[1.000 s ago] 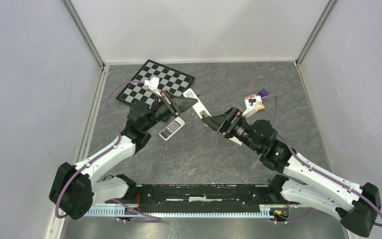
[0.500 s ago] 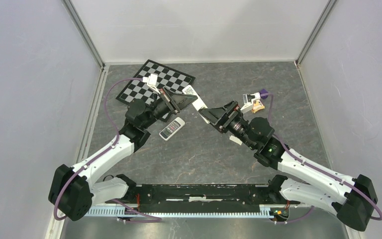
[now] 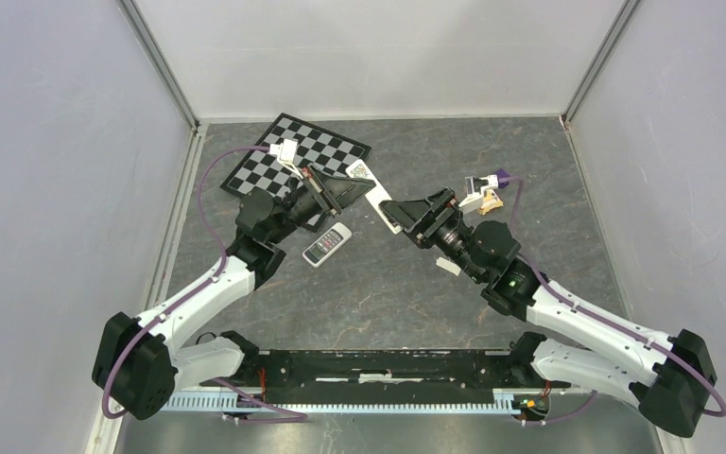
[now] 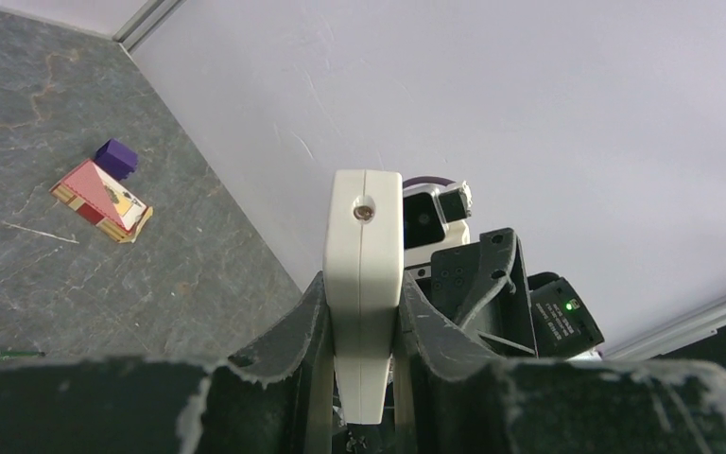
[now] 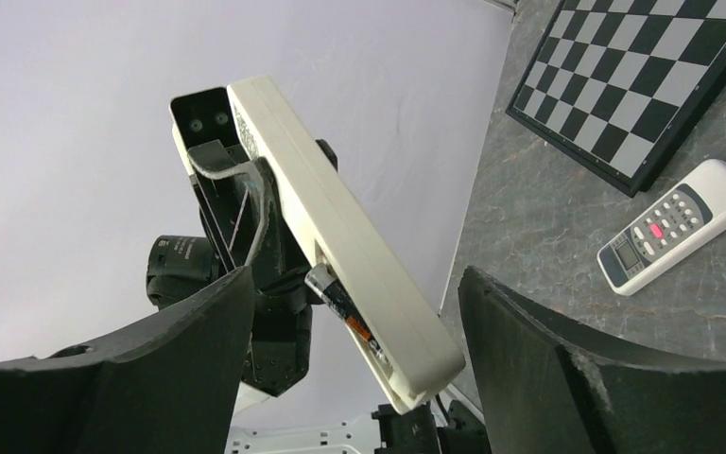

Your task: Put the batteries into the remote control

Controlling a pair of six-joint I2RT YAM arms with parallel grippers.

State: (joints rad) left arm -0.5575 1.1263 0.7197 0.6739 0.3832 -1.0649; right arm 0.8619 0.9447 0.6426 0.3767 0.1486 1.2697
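Observation:
My left gripper (image 3: pixel 340 194) is shut on a long white remote control (image 3: pixel 378 203) and holds it in the air, tilted; the left wrist view shows its end (image 4: pixel 364 218) between my fingers (image 4: pixel 314 312). My right gripper (image 3: pixel 399 214) is open at the remote's free end, its jaws spread on either side of it in the right wrist view (image 5: pixel 354 284). There a dark battery with an orange band (image 5: pixel 345 307) lies partly in the remote's open compartment (image 5: pixel 378 350), one end sticking out. A slim dark and green cylinder (image 4: pixel 5 357), maybe a battery, lies on the table.
A small grey-white remote with buttons (image 3: pixel 327 245) lies on the table under the arms, also in the right wrist view (image 5: pixel 676 236). A chessboard (image 3: pixel 284 151) is at the far left. A red-and-cream box (image 4: pixel 104 200), purple block (image 4: pixel 115 156) and thin pale stick (image 4: pixel 38 232) lie to the right. A small white piece (image 3: pixel 447 268) lies by my right arm.
My right gripper has risen slightly, still at the end of the held remote. My left gripper has shifted slightly with the remote.

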